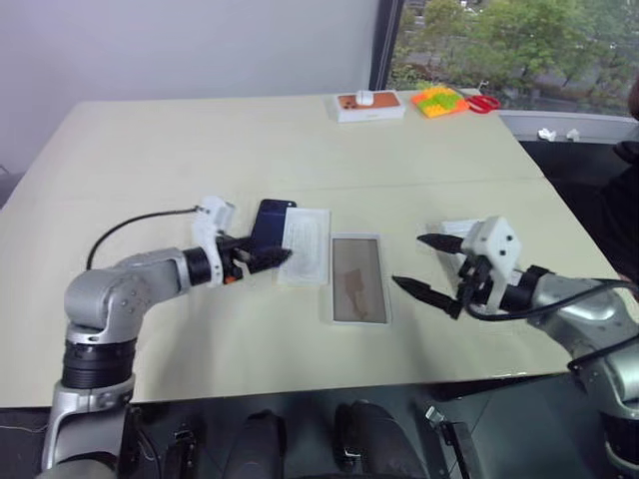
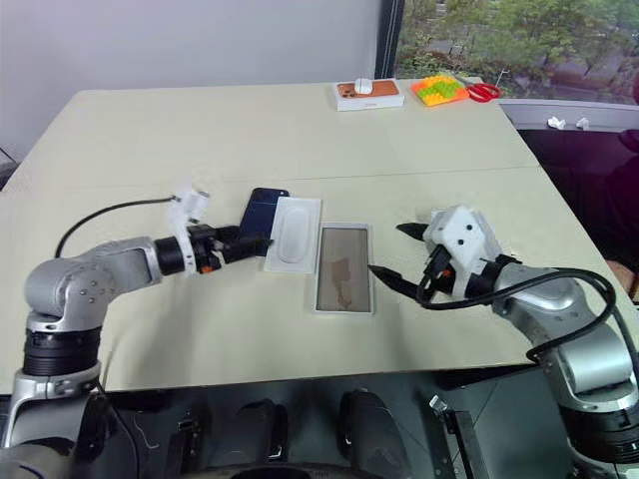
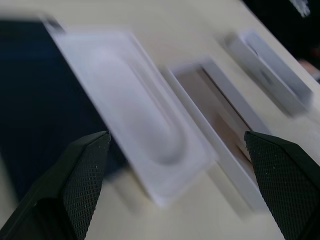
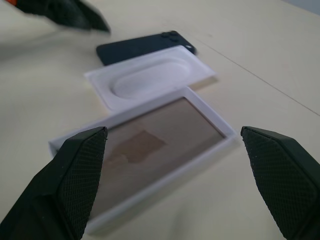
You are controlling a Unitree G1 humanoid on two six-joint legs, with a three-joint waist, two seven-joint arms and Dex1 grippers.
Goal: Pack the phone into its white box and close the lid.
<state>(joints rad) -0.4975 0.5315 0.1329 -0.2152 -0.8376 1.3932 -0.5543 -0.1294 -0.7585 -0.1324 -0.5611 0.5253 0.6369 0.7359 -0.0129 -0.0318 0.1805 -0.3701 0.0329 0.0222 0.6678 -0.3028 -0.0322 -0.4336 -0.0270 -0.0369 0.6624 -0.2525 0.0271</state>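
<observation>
While the white box (image 1: 358, 280) lay open on the pale table (image 1: 200, 150) below a window (image 1: 509, 40), both the left gripper (image 1: 262, 254) and the right gripper (image 1: 427, 267) gaped empty beside it; the lid (image 1: 451, 229) was perhaps behind the right one.

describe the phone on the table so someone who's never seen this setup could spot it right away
On the cream table, three flat rectangles lie side by side near the front. The phone is the outer one by the left hand, the only dark navy piece, beside the white insert.

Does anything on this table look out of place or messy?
One thing: the thin white insert with the oblong recess lies partly on top of the dark navy-blue phone, hiding its edge. The shallow white box beside them sits open and straight.
</observation>
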